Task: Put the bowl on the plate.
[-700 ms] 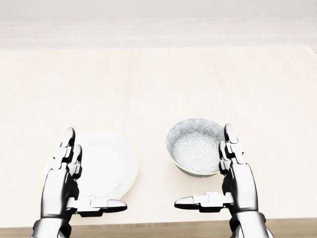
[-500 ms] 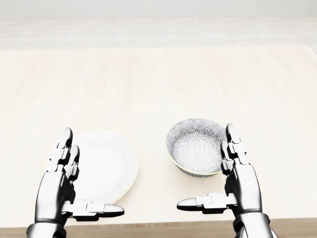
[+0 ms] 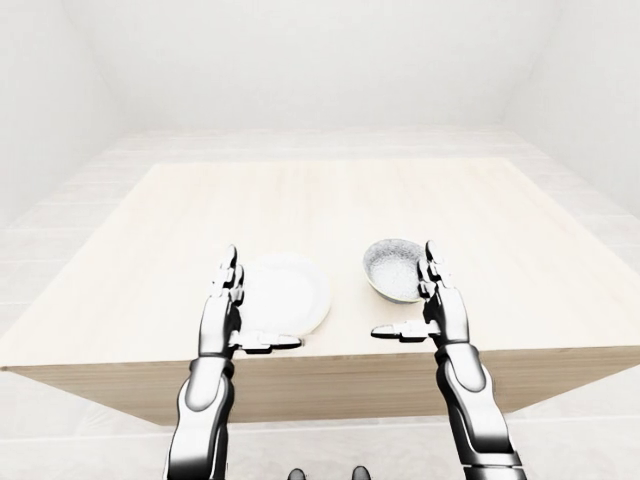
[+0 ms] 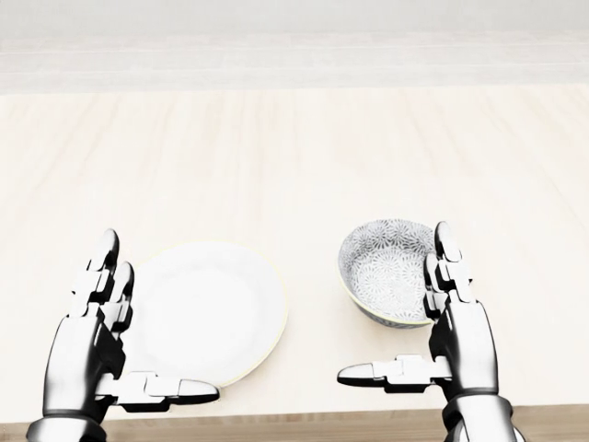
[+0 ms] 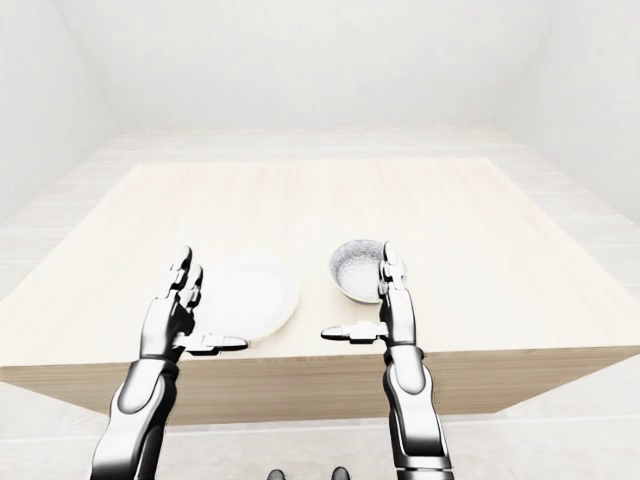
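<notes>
Bowl point(image 4: 388, 267) sits lower right of head view on table point(image 4: 276, 157), apart from plate point(image 4: 212, 313) lower left. R hand point(image 4: 460, 343) spread, fingers point(image 4: 446, 250) just beside its right rim, prob. lining up a grasp; L hand point(image 4: 87, 357) spread by plate, empty.

My left hand point(image 4: 87, 354) and right hand point(image 4: 460, 345) are matt like black and white plastic; the table point(image 4: 276, 157) under them is pale matt wood, the plate point(image 4: 212, 308) smooth glossy white, the bowl point(image 4: 382, 262) glazed, finely patterned.

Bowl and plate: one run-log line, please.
bowl: on table, right of plate in head view | plate: empty | left robot hand: open by plate | right robot hand: open beside bowl
</notes>
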